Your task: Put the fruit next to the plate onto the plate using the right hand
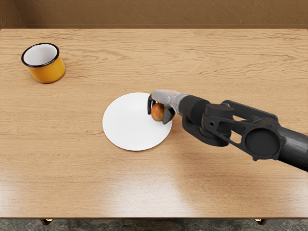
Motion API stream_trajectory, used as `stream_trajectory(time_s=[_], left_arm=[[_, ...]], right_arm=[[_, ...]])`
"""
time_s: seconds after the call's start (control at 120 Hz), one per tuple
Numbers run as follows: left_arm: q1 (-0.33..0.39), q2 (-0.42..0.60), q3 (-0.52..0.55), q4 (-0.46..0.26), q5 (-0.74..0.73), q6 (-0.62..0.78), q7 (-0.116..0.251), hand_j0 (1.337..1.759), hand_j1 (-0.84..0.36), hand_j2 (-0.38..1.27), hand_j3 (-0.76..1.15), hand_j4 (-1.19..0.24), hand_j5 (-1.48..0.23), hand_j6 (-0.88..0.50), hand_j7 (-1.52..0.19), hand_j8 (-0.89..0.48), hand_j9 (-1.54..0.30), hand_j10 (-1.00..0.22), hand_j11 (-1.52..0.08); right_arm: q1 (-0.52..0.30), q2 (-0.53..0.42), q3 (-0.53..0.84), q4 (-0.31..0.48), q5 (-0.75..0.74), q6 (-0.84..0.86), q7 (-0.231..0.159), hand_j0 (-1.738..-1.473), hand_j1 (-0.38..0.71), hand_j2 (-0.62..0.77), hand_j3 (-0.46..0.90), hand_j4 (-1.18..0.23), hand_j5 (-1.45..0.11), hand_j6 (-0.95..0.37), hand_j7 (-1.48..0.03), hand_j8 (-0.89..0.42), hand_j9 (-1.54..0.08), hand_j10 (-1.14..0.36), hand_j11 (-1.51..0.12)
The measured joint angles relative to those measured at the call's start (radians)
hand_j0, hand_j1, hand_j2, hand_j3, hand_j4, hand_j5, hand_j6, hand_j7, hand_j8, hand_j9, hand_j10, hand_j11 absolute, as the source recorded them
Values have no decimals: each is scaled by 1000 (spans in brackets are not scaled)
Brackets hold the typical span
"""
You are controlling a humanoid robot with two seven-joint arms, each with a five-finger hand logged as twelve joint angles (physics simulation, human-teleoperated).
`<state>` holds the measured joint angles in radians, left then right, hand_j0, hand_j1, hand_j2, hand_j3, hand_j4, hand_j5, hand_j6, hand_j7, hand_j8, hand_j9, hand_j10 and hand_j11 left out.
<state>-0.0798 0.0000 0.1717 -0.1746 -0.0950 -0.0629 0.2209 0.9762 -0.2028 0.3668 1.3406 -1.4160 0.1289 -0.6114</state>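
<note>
Across the near right of the bench, our right arm comes in from the picture's right edge. The right hand is at the plate's right rim, fingers clamped round the fruit (reddish-orange, apple-like). The fruit is over the plate's edge; we can't tell if it touches the surface or hangs just above it. We judge this the placing step. Next: lower if needed, release, lift straight off so it doesn't roll. Yellow mug is far left, well apart.
</note>
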Motion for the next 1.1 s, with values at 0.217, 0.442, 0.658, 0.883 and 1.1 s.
stream_trajectory(time_s=[0.217, 0.442, 0.658, 0.883, 1.1], left_arm=[[0, 0, 0, 0, 0, 0, 0, 1658, 349, 0, 0, 0, 0, 0, 0, 0, 0, 0, 0], [0, 0, 0, 0, 0, 0, 0, 1658, 349, 0, 0, 0, 0, 0, 0, 0, 0, 0, 0], [0, 0, 0, 0, 0, 0, 0, 1658, 349, 0, 0, 0, 0, 0, 0, 0, 0, 0, 0], [0, 0, 0, 0, 0, 0, 0, 1658, 349, 0, 0, 0, 0, 0, 0, 0, 0, 0, 0], [0, 0, 0, 0, 0, 0, 0, 1658, 349, 0, 0, 0, 0, 0, 0, 0, 0, 0, 0]], right_arm=[[3, 8, 1, -1, 0, -1, 0, -1654, 237, 88, 0, -554, -780, -435, -760, -407, -777, -546, -772], [3, 9, 3, 0, 3, -3, 0, -1657, 43, -2, 0, -349, -474, -310, -467, -301, -473, -347, -471], [2, 9, 5, 3, 5, -3, 1, -1658, -52, -27, 0, -257, -340, -245, -338, -241, -340, -256, -339], [-1, -17, 41, 18, 75, -1, 1, -1658, -111, -31, 0, -203, -265, -200, -264, -198, -265, -203, -264], [-4, -115, 156, 84, 327, 149, 1, -1658, -234, -16, 0, -99, -127, -98, -127, -97, -127, -98, -127]])
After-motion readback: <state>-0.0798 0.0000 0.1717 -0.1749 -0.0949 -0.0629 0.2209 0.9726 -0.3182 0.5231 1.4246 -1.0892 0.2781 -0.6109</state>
